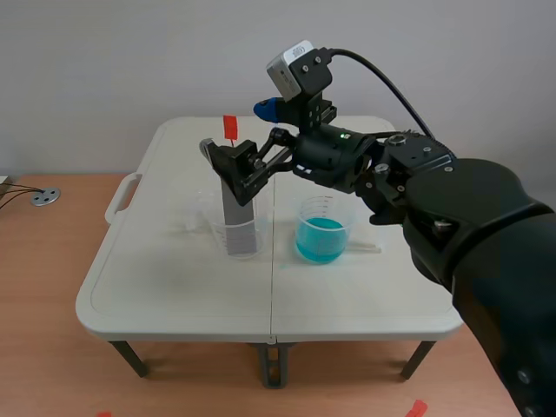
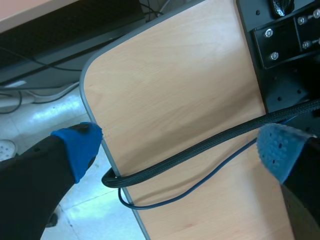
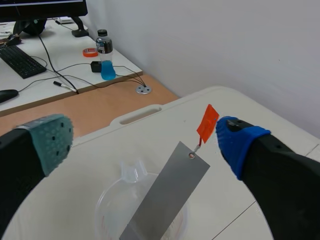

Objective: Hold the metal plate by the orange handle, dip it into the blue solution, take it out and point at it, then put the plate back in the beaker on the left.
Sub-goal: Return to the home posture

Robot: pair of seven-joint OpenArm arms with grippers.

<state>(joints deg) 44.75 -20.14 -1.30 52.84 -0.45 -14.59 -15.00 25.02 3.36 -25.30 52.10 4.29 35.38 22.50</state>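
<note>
A grey metal plate (image 1: 235,211) (image 3: 167,192) stands tilted in the clear beaker on the left (image 1: 236,236) (image 3: 112,202). Its orange handle (image 1: 230,129) (image 3: 207,123) sticks up at the top. My right gripper (image 1: 236,130) (image 3: 145,142) is open around the plate's upper end, with the handle close beside the blue-padded finger (image 3: 239,142) and not touching it. The beaker of blue solution (image 1: 322,230) sits to the right of the first beaker. My left gripper (image 2: 177,150) is open over a wooden desk, away from the table and outside the scene view.
The beakers stand mid-way on a white folding table (image 1: 174,287). A clear stick (image 1: 363,248) lies right of the blue beaker. A white desk (image 3: 75,107) beyond holds a bottle (image 3: 104,55) and cables. Cables (image 2: 200,150) cross the desk under my left gripper.
</note>
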